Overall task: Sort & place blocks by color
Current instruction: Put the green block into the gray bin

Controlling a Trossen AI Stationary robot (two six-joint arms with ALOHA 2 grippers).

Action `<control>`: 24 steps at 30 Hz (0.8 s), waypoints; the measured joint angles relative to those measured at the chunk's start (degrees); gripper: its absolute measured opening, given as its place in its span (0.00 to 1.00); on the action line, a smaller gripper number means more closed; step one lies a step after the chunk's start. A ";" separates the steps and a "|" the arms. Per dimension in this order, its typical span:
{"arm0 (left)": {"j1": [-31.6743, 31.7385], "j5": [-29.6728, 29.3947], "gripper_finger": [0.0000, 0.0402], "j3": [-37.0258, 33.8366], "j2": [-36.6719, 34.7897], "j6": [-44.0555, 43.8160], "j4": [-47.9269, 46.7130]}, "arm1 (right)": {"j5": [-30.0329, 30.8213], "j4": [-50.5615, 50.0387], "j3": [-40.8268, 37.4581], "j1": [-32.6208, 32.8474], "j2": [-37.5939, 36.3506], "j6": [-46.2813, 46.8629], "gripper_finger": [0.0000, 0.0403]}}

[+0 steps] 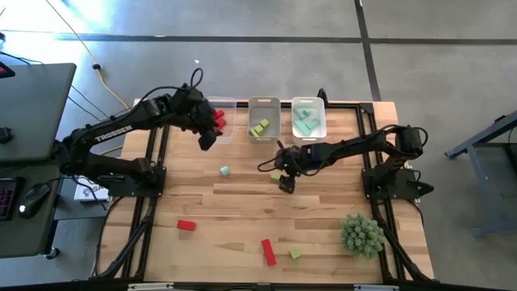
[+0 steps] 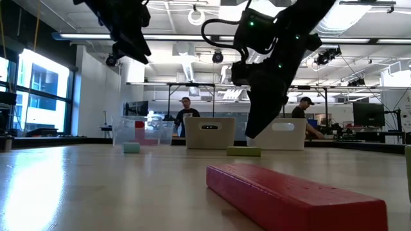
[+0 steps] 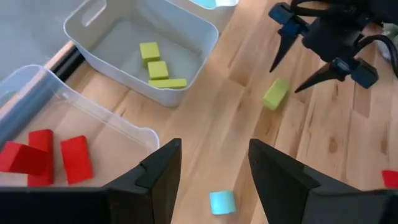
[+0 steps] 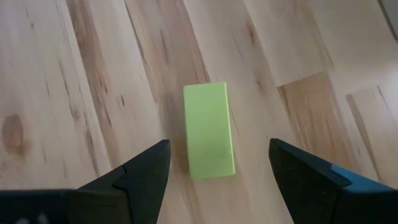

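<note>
Right gripper (image 4: 214, 171) spread apart above yellow-green bar (image 4: 209, 130) on table (image 4: 93, 74).

I see red blocks (image 1: 218, 120) heaped at upper centre-left of the high view, several yellow-green blocks (image 1: 259, 128) just to their right, and teal blocks (image 1: 304, 120) right of those again. A small teal cube (image 1: 224, 170) lies alone on the bare surface (image 1: 242, 210) left of centre. A yellow-green bar (image 4: 209, 130) lies flat near the centre; in the right wrist view it fills mid-frame, its long side running up and down the picture. Toward the lower part of the high view I see a red block (image 1: 187, 225) at lower left, a longer red bar (image 1: 268, 251) at bottom centre, and a small yellow-green cube (image 1: 295, 254) just to its right.
</note>
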 joint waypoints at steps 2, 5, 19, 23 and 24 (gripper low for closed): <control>-0.48 -0.02 0.44 0.00 -0.02 -0.07 -0.63 | 0.27 1.78 -0.95 -0.02 0.00 -1.13 0.65; -1.22 -0.09 0.44 0.00 -0.02 -0.21 -1.27 | -0.05 3.36 -2.02 -0.02 0.00 -2.41 0.65; -1.81 -0.31 0.44 0.00 0.00 -1.10 -1.10 | -0.16 8.85 -6.20 -0.02 -0.02 -3.60 0.65; -1.81 -2.76 0.44 0.00 0.00 -1.10 -1.08 | -0.69 10.19 -6.29 -0.02 1.31 -3.91 0.65; -1.80 -3.66 0.44 0.00 0.00 -1.10 -1.10 | -1.43 10.38 -6.30 -0.02 2.04 -3.93 0.65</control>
